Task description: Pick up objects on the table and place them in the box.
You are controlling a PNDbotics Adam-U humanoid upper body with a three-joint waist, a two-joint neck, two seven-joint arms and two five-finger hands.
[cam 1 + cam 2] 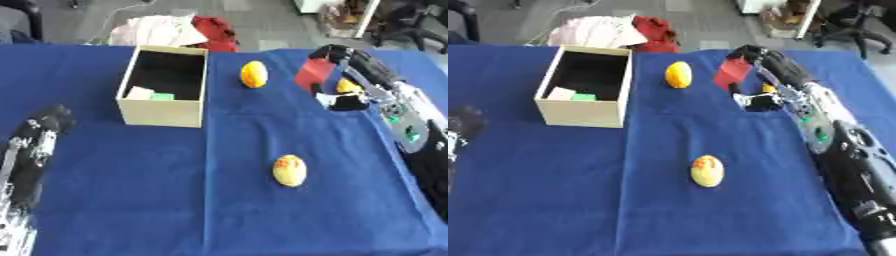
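Rightward, a red block (313, 73) is held by the right hand's (337, 57) curled fingers (750, 52) above the worktop (219, 200); left hand's (48, 122) fingers indiscernible.

text: none legible | labels: none | numbers: none

Three yellow, egg-shaped objects can be counted on the blue tabletop (131, 200): one (254, 74) toward the far edge beside the box, one (290, 170) near the middle, and a third (347, 85) mostly hidden behind the right hand (337, 62) near the right edge. One red block (314, 73) is seen at that hand, and one open box (163, 114) toward the far left corner. Inside the box two small pieces are made out, one pale (140, 92) and one green (162, 96), though possibly more lie in its shadow.
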